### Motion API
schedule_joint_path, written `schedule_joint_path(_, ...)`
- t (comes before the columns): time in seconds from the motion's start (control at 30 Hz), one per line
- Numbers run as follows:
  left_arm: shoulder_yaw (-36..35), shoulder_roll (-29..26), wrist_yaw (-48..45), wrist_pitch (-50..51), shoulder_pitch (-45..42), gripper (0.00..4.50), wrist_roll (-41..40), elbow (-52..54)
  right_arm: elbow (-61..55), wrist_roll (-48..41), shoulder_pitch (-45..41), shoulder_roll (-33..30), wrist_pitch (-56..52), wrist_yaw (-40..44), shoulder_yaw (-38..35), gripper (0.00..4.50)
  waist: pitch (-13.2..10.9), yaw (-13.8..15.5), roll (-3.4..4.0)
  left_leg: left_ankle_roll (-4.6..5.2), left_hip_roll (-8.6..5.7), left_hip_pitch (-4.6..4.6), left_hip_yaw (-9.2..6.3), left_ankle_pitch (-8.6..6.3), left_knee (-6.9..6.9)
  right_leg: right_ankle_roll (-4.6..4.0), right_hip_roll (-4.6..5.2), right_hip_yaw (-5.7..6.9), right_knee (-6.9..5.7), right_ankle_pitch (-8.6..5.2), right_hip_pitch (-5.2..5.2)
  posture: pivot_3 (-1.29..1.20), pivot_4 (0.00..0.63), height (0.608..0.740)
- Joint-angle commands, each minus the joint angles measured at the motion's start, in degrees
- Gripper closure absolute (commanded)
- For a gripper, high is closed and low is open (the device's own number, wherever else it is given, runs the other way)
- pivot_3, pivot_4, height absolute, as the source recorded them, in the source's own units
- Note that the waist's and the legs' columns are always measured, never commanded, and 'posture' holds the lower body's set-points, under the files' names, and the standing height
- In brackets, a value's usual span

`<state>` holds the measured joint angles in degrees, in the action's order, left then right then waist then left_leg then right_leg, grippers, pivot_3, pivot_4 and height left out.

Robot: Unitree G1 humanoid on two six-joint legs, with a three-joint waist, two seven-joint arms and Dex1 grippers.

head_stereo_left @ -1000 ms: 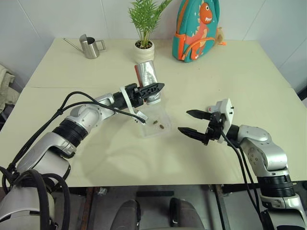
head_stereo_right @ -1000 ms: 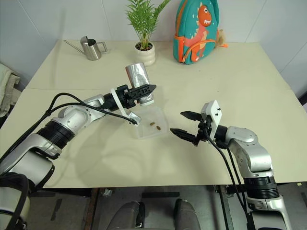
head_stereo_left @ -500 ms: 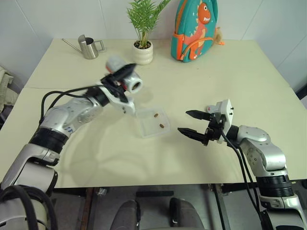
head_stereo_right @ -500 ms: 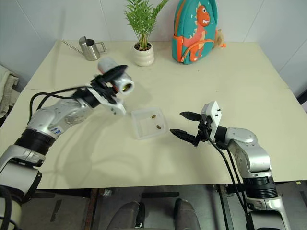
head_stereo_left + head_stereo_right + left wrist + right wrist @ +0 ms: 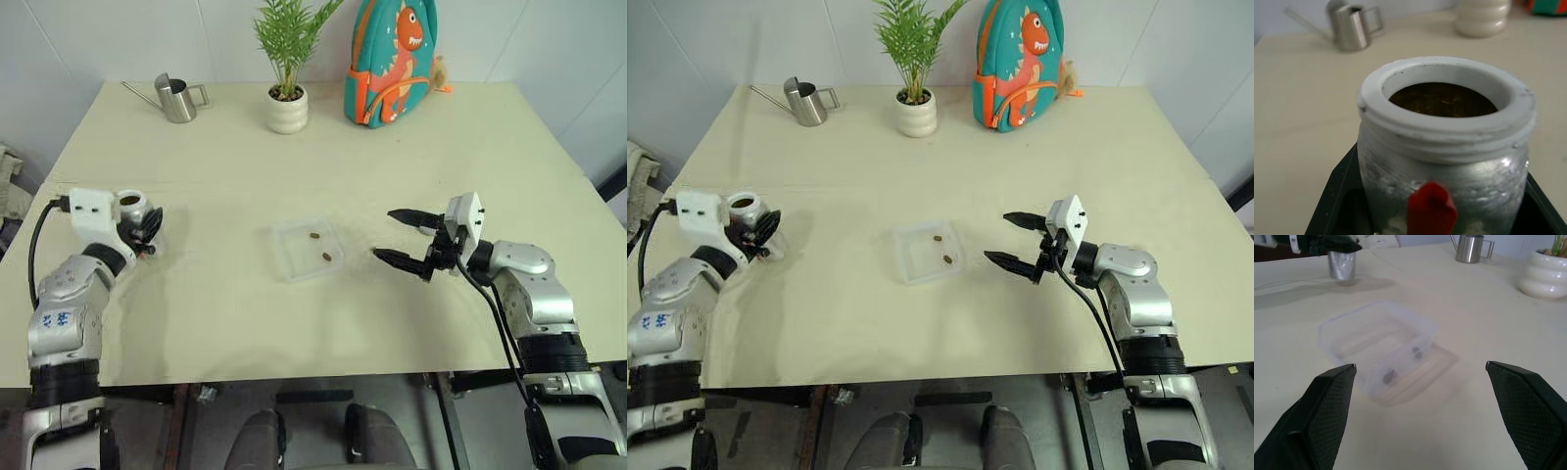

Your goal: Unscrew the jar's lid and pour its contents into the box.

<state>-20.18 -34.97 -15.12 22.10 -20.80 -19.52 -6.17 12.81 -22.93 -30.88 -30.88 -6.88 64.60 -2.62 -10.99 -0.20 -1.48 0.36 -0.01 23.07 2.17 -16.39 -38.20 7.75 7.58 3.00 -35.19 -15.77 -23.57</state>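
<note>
My left gripper (image 5: 145,227) is shut on the jar (image 5: 130,205) and holds it upright, low over the table's far left side. The jar (image 5: 1444,161) is silvery with a white threaded rim, a red patch and a dark brown inside. It is open; the lid lies on the table, partly hidden behind my right gripper. The clear box (image 5: 307,249) lies at the table's middle with two dark pellets (image 5: 326,257) in it. To the right of the box, a little apart from it, my right gripper (image 5: 404,238) stands open and empty, pointing towards it. The right wrist view looks over the box (image 5: 1376,340).
A steel watering can (image 5: 178,98), a potted plant (image 5: 287,103) and a teal dinosaur backpack (image 5: 390,59) stand along the far edge of the table (image 5: 470,157). Bare tabletop lies between the jar and the box.
My left arm has swung from above the box out to the far left, turning the jar from tipped over back to upright. The pellets stay in the box. The right gripper has barely moved.
</note>
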Motion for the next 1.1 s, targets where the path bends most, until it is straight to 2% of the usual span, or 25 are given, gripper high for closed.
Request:
schedule_joint_path(0.03,-3.23,1.5,1.11,-1.76,3.35,2.48,-0.46,5.42,0.76,-1.31,-2.18,0.24,1.72,1.38,-1.27,0.05,0.01,0.15,-0.01,0.0,0.0,0.0,0.0,0.0,0.0,-0.01,0.0,0.0,0.01,0.01,0.01,0.0,0.15,0.74)
schedule_joint_path(0.2,-5.39,4.63,2.29,-2.26,5.63,2.48,-1.48,6.8,2.44,-0.91,-3.4,0.25,1.82,2.47,-0.77,0.05,0.03,0.24,-0.04,-0.02,-0.01,-0.01,-0.08,-0.01,0.02,-0.02,0.06,0.01,0.1,0.05,0.06,0.0,0.15,0.74)
schedule_joint_path(0.27,-6.29,5.45,1.86,-3.86,5.88,1.75,-1.87,6.7,2.71,-0.98,-3.85,0.36,1.51,2.74,-0.68,0.0,0.03,0.13,-0.04,-0.02,0.0,-0.01,-0.08,-0.02,0.03,-0.02,0.06,-0.01,0.11,0.06,0.05,0.0,0.15,0.74)
schedule_joint_path(0.33,-6.0,5.15,1.31,-4.59,6.59,1.27,-0.92,6.96,2.86,-1.05,-4.22,0.41,1.2,3.04,-0.58,0.0,0.03,0.11,-0.04,-0.02,0.0,-0.02,-0.07,-0.03,0.04,-0.02,0.05,-0.01,0.12,0.06,0.04,0.0,0.15,0.74)
schedule_joint_path(0.47,-6.42,5.43,-0.66,-8.19,9.17,0.02,-0.96,8.57,2.49,-1.11,-4.45,0.39,0.56,3.46,-0.42,0.0,0.03,-0.09,-0.04,-0.04,0.02,-0.02,-0.07,-0.04,0.07,-0.02,0.03,-0.03,0.14,0.06,0.02,0.0,0.15,0.74)
schedule_joint_path(0.7,-9.2,2.99,-2.03,-7.77,17.14,0.02,-0.74,13.22,1.62,-1.26,-3.91,0.1,-0.15,3.83,-0.59,0.0,0.03,-0.05,-0.04,0.01,0.09,-0.06,-0.08,-0.18,0.11,-0.03,0.04,-0.07,0.23,0.06,-0.01,0.0,0.15,0.74)
schedule_joint_path(0.9,-11.54,-2.64,-11.41,-3.87,27.1,0.02,-3.3,16.92,-1.55,-1.97,-2.33,-0.78,-2.03,4.11,-0.74,0.0,0.03,-0.13,-0.02,0.0,0.14,-0.11,-0.07,-0.32,0.15,-0.04,0.07,-0.12,0.3,0.05,-0.01,0.0,0.15,0.74)
schedule_joint_path(1.03,-10.77,-7.59,-17.5,-11.83,33.78,0.02,3.16,11.17,-1.33,-1.14,-2.99,-1.59,-1.92,5.15,-0.39,0.0,0.03,-0.38,-0.01,0.0,0.19,-0.12,-0.06,-0.42,0.18,-0.11,0.08,-0.12,0.36,0.03,-0.04,0.0,0.15,0.74)
schedule_joint_path(1.1,-11.4,-8.57,-20.19,-14.17,35.69,0.02,3.39,8.89,-0.57,-0.77,-3.65,-2.05,-1.51,5.73,-0.38,0.0,0.03,-0.53,0.0,0.1,0.22,-0.13,-0.05,-0.51,0.22,-0.17,0.09,-0.12,0.47,0.03,-0.05,0.0,0.15,0.74)
